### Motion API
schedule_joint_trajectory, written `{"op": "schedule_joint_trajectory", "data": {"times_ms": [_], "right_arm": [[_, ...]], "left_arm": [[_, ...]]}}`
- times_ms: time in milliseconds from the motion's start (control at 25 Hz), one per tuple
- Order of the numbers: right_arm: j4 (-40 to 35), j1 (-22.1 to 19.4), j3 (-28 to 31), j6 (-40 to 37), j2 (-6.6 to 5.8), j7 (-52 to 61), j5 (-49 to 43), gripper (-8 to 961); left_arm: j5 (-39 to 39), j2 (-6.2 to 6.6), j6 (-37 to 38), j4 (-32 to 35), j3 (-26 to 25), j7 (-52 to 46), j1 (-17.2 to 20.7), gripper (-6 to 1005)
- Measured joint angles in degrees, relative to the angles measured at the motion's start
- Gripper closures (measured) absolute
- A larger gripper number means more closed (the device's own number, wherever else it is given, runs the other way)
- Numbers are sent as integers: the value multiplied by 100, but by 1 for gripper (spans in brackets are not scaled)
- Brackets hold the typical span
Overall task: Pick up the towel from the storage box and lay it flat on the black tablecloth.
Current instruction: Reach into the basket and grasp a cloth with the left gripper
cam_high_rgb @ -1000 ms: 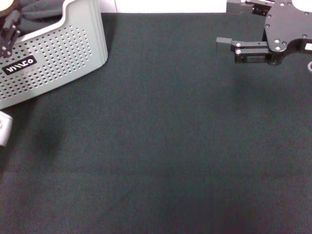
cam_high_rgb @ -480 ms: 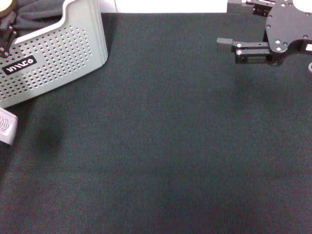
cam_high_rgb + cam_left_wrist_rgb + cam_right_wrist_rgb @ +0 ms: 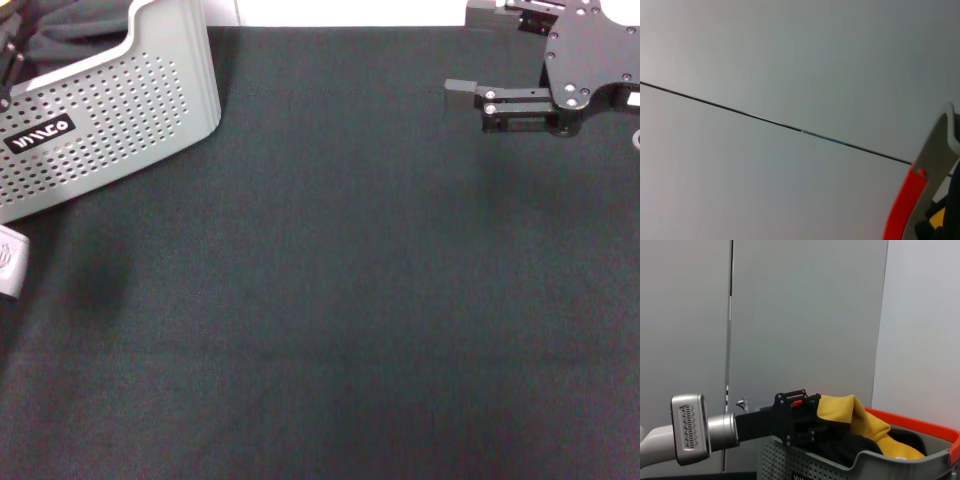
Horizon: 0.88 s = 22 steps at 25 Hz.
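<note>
The light grey perforated storage box (image 3: 110, 120) stands at the far left corner of the black tablecloth (image 3: 330, 300). In the right wrist view my left gripper (image 3: 814, 411) reaches over the box (image 3: 880, 460) from its side. It is part open at the towel (image 3: 850, 417), whose yellow-orange face bunches up in a peak above the rim. The head view shows only a sliver of that gripper (image 3: 8, 55) at the picture's edge. In the left wrist view there is a bit of box rim (image 3: 935, 160) and of yellow towel (image 3: 938, 220). My right gripper (image 3: 462, 90) hovers at the far right, pointing left.
A dark black fabric bundle (image 3: 850, 447) lies inside the box under the towel, also seen as the dark bundle (image 3: 80, 30) from above. A grey segment of my left arm (image 3: 8, 262) pokes in at the left edge. A pale wall stands behind the table.
My left gripper has barely moved at the top left of the head view. The grey arm segment at the left edge shifted. The right arm has not moved.
</note>
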Motion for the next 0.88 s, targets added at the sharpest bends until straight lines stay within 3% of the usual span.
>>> {"op": "schedule_joint_trajectory", "data": {"times_ms": [160,400,840,880], "right_arm": [[-6,-6,0,-7,3,-1,0,151],[-22,-30,0,-18,4,-2,0,152],[-29,-51,117,-185,5,2,15,152],[-30,-53,124,-190,7,3,15,152]], "left_arm": [[-2,5,8,-114,75,82,-54,333],[-10,3,38,-203,152,108,-129,521],[-473,18,573,-797,131,329,-509,761],[-507,18,568,-807,130,339,-521,829]]}}
